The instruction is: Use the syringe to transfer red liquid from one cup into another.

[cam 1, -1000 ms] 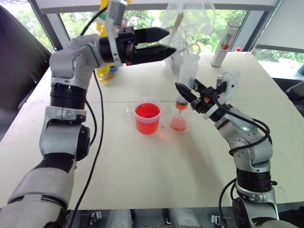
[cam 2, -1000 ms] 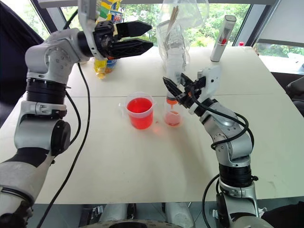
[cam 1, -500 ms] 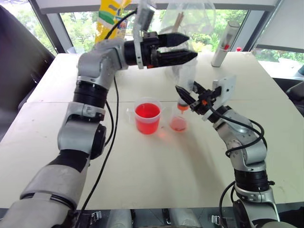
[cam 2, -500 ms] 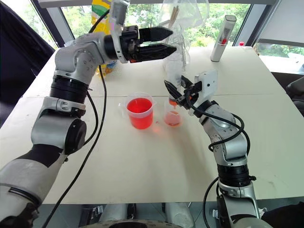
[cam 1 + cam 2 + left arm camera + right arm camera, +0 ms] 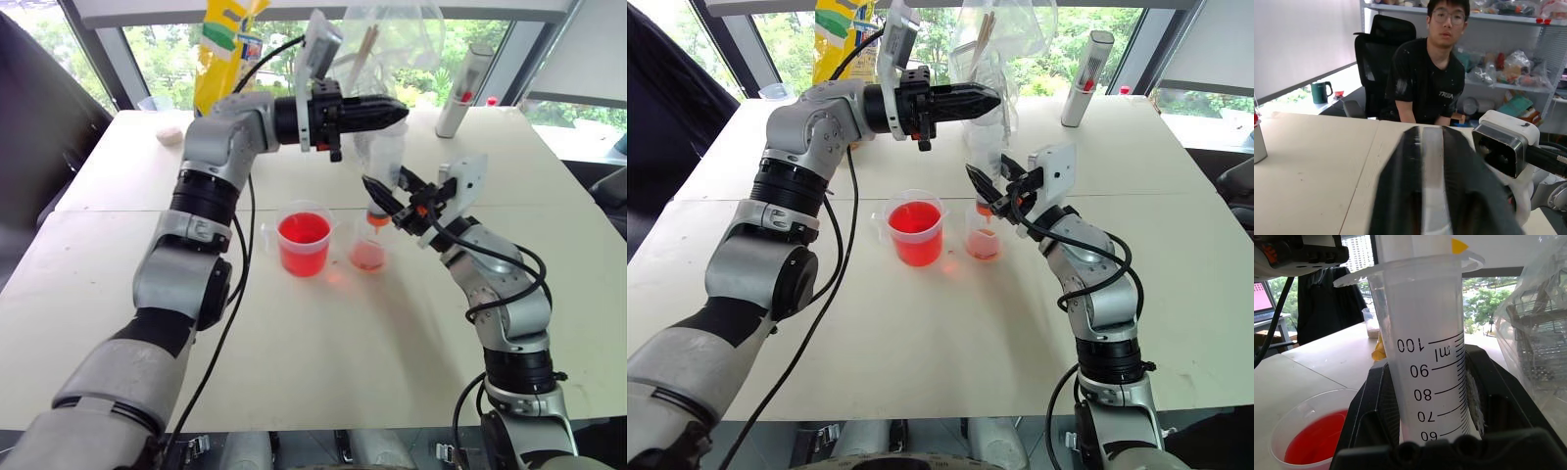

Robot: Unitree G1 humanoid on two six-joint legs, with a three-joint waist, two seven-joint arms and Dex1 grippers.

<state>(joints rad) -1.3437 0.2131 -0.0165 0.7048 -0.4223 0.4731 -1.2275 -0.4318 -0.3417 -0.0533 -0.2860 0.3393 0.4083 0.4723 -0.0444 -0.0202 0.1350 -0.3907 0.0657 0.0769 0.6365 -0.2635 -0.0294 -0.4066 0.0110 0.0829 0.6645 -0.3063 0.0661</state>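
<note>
The right gripper [image 5: 377, 191] is clamped round the barrel of the syringe [image 5: 1425, 357], holding it upright with its orange nozzle dipped into the smaller cup [image 5: 368, 253] — a thin pink-red pool sits at that cup's base. Just beside it stands the wider cup [image 5: 305, 240], bright with red liquid [image 5: 304, 231]. Above, the left gripper [image 5: 397, 112] has its fingers pressed together at the syringe's top — whether on the plunger I can't tell.
</note>
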